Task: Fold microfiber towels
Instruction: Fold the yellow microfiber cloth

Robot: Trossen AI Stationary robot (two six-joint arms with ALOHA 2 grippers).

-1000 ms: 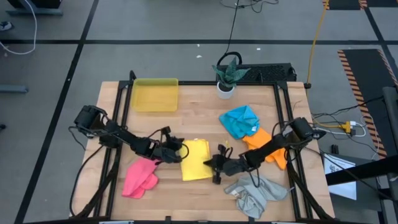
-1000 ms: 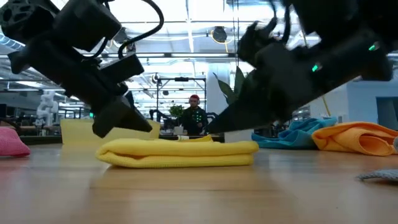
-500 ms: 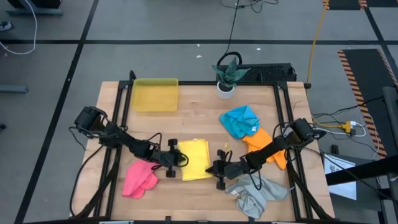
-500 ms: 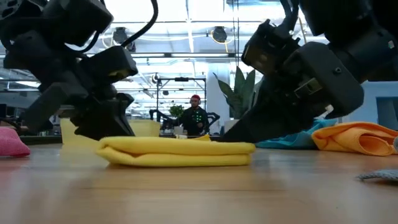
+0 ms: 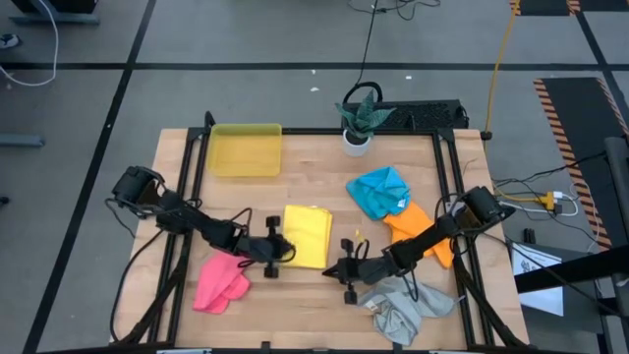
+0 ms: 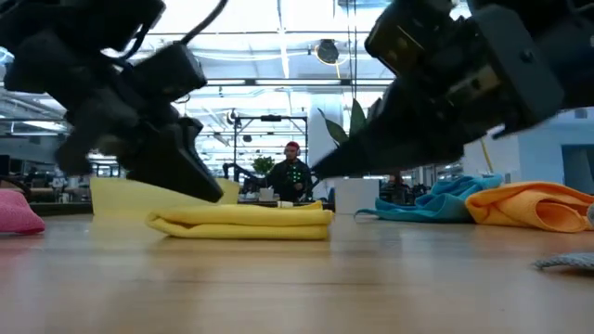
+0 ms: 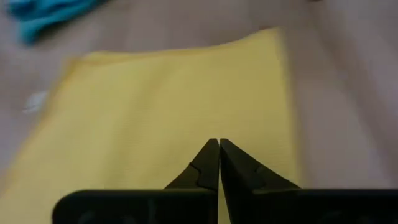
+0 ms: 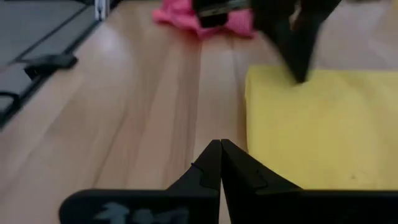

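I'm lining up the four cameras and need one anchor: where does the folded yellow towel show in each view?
High view: yellow towel at the table's middle, between both grippers.
Low view: flat folded stack, left of centre.
Left wrist view: fills most of the picture, ahead of the left gripper.
Right wrist view: on the right, beyond the right gripper.
Shared landmark: the pink towel, seen in the high, low and right wrist views.

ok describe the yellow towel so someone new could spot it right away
Start at the wooden table and look to its middle, between the two grippers. The yellow towel lies there, folded flat into a neat rectangle, while the pink, blue, orange and grey cloths lie crumpled.
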